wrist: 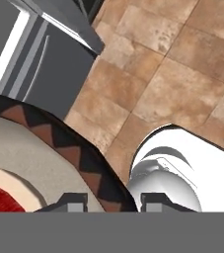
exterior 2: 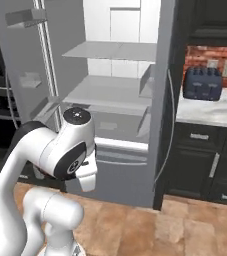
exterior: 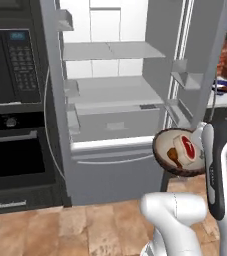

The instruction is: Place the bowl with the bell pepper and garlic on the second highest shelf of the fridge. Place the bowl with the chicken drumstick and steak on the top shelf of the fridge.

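The pincer (wrist: 103, 201) is closed on the rim of the round brown bowl with a zigzag band (exterior: 179, 151), one dark finger tip to each side of the rim wall in the hand view. The bowl hangs in the air in front of the lower right part of the open fridge (exterior: 116, 100), level with its lower front panel and well clear of the tiled floor (wrist: 182, 64).

Contents: a flat red steak with a white fat rim (exterior: 188, 147) and a small tan-brown chicken drumstick (exterior: 173, 155), both lying against the pale inside of the bowl. The bowl appears tipped towards the left base camera, its mouth partly facing outward.

Handling judgement: the bowl reads as rigid, glazed and probably slippery, moderately heavy for a one-sided rim hold. The load hangs off one edge, so it will tend to swing or rotate about the pinch. The loose meat could slide out if the tilt increases. The rim is the only practical hold; levelling the bowl before the lift would be prudent.

Further in, inside the fridge, the broad thick-edged second highest shelf (exterior: 116, 92) sits above the wide drawer. Above it lies the thin pale grey top shelf with a centre seam (exterior: 112, 50), the destination for this bowl.

Farthest, right of the fridge, the dark blue bowl with white inside (exterior: 224, 87) rests on the worktop (exterior 2: 205, 112).
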